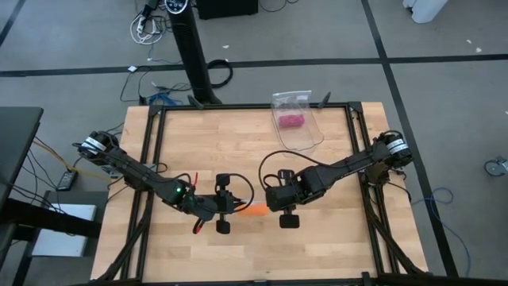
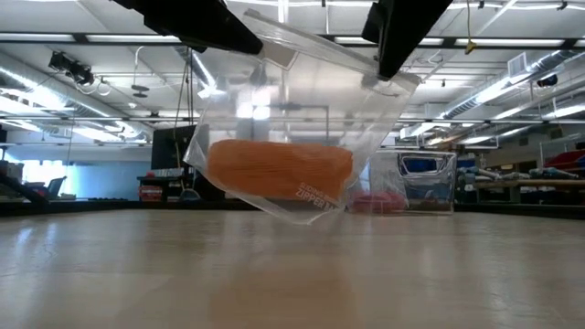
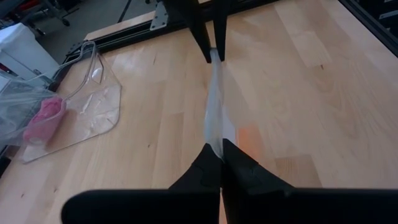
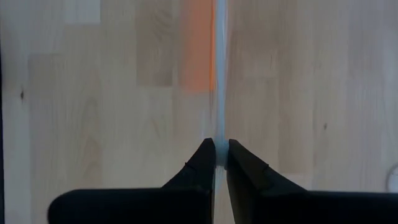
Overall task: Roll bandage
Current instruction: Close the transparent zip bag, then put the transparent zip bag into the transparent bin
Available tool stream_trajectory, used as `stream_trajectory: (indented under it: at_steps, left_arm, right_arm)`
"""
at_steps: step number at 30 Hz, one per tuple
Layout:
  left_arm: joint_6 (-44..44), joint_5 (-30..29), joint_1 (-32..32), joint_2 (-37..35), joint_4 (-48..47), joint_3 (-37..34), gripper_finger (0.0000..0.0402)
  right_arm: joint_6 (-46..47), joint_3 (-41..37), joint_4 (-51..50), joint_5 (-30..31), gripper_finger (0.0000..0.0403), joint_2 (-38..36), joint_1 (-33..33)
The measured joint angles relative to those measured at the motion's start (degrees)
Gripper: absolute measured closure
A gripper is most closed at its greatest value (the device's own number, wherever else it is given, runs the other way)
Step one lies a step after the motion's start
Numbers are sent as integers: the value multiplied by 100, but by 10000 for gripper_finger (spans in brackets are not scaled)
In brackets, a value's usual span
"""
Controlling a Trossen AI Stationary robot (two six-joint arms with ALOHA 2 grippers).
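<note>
Held bag: 1 clear zip bag (image 2: 302,119) hangs above the table (image 1: 333,238), clear of the wood, pinched at its upper edge by both grippers.
Contents of held bag: 1 bandage (image 2: 279,170), a bright orange compact roll, resting in the bag's lower part.
Bandage axis: in the low view its long axis runs nearly level, slightly tilted along with the bag; in the high view it shows as an orange patch between the 2 grippers, near the table's middle.
Left gripper (image 1: 225,208): fingers (image 3: 200,174) pressed together on the bag's edge, which runs as a thin pale sheet away from them.
Right gripper (image 1: 286,203): fingers (image 4: 200,163) narrowed onto the same edge, the film passing between them.
Container: 1 clear plastic container standing open at the table's far side, well apart from the grippers.
Contents of container: 1 small pink bundle (image 1: 290,121).
Count: 1 bag, 1 container, 1 orange roll, 1 pink bundle, 2 grippers.
</note>
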Motion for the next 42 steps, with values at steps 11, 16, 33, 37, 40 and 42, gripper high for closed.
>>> stream_trajectory:
  at_steps: [11,16,33,37,40,42]
  left_arm:
    - [0,-1,-9,-9,5,-4,400]
    - [-2,0,-9,-9,13,-4,400]
    - [8,160,-1,-9,386,-4,400]
    - [6,157,0,-9,389,-2,400]
    - [-15,157,13,-9,406,-4,400]
    - [-21,157,13,-8,459,-4,400]
  right_arm:
    - [200,-24,-330,-253,342,0,66]
    - [325,-24,-274,-163,290,0,81]
    - [116,658,811,239,156,59,227]
    - [92,653,862,317,169,178,154]
    - [191,655,928,330,189,259,131]
    - [269,655,990,352,207,306,112]
